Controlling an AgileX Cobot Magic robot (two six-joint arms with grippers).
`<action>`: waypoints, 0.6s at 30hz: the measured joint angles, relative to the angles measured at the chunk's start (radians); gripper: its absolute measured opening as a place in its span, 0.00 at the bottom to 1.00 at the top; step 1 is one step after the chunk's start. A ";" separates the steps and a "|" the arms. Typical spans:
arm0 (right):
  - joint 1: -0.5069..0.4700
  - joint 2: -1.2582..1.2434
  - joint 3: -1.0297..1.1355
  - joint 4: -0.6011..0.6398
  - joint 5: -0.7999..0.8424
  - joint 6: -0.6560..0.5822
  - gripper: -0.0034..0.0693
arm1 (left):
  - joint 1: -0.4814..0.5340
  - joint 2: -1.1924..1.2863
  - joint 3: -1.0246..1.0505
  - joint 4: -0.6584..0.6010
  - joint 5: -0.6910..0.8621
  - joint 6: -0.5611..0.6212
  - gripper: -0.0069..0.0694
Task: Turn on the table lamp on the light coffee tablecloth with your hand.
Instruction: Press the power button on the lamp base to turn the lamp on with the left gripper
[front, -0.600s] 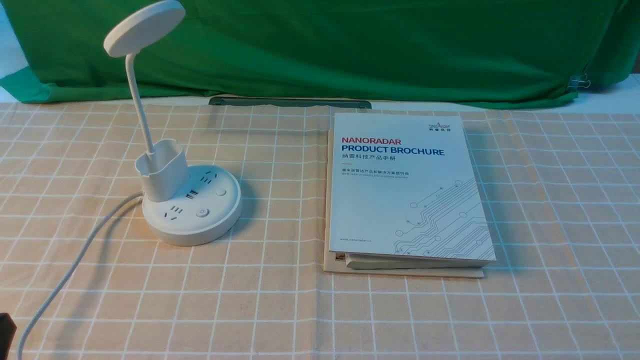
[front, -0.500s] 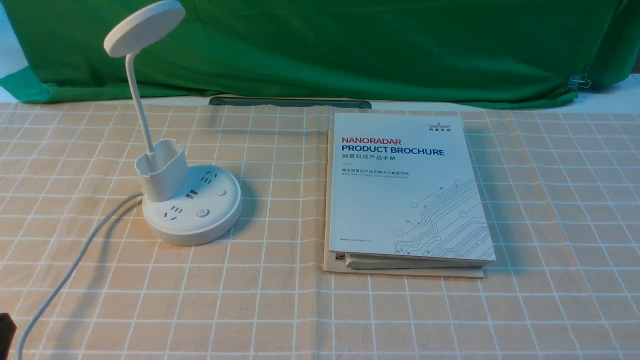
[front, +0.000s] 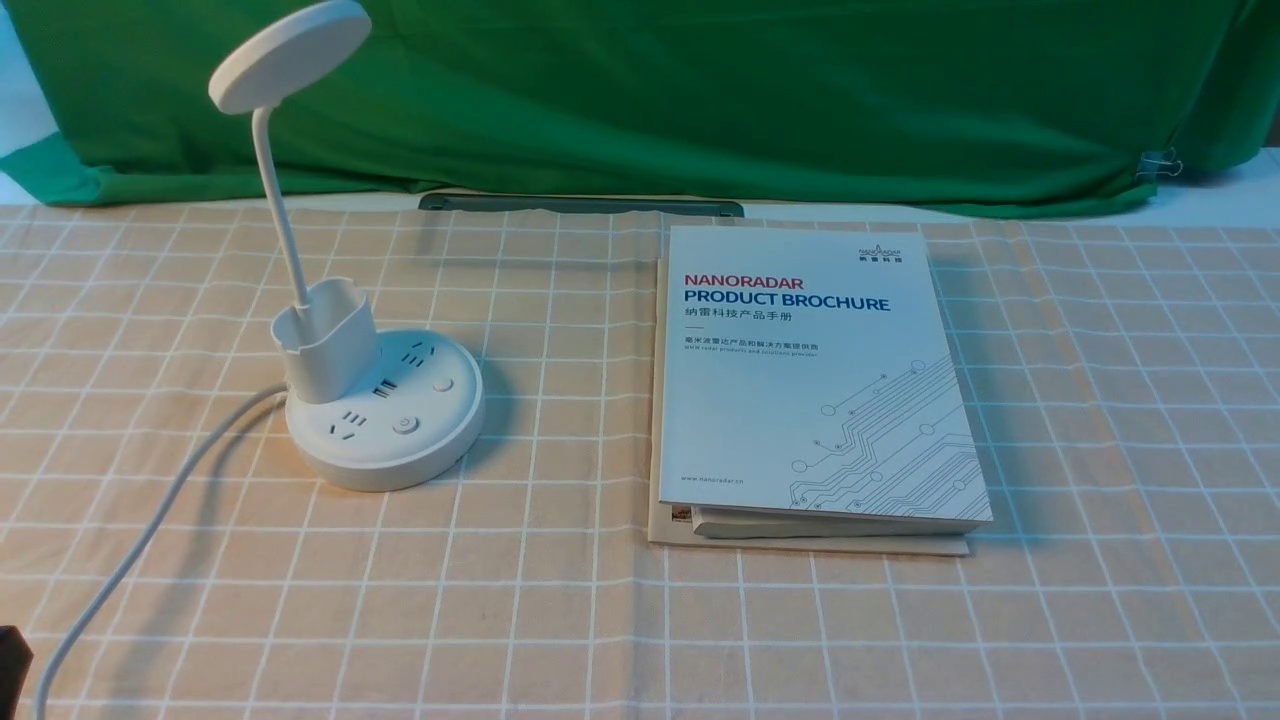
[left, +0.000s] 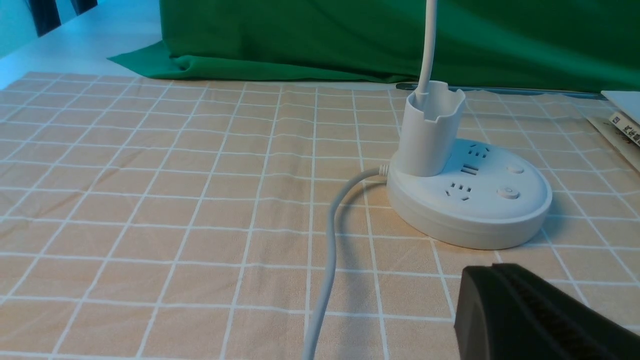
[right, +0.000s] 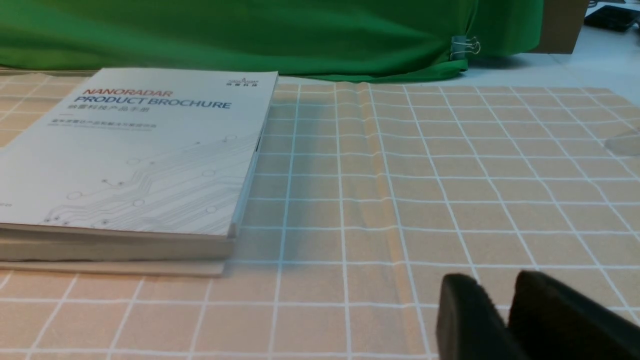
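The white table lamp (front: 385, 420) stands at the left on the light coffee tablecloth (front: 560, 600), unlit, with its disc head (front: 290, 55) up high. Its round base shows sockets and a power button (front: 404, 425). In the left wrist view the lamp (left: 470, 195) stands just beyond my left gripper (left: 492, 270). That gripper is shut, empty and low over the cloth. Only a black corner of the left arm (front: 12, 655) shows in the front view. My right gripper (right: 495, 285) hovers over bare cloth with its fingers a narrow gap apart, holding nothing.
The lamp's white cord (front: 130, 550) runs from the base to the front left edge. A white brochure (front: 810, 370) lies on other paper at centre right. A green backdrop cloth (front: 750, 90) and a dark strip (front: 580, 204) bound the far side.
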 joint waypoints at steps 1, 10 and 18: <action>0.000 0.000 0.000 0.000 0.000 0.000 0.34 | 0.000 0.000 0.000 0.000 0.000 0.000 0.09; 0.000 0.000 0.000 0.000 0.000 0.000 0.35 | 0.000 0.000 0.000 0.000 0.000 0.000 0.09; 0.000 0.000 0.000 0.000 0.000 0.001 0.37 | 0.000 0.000 0.000 0.000 0.000 0.000 0.09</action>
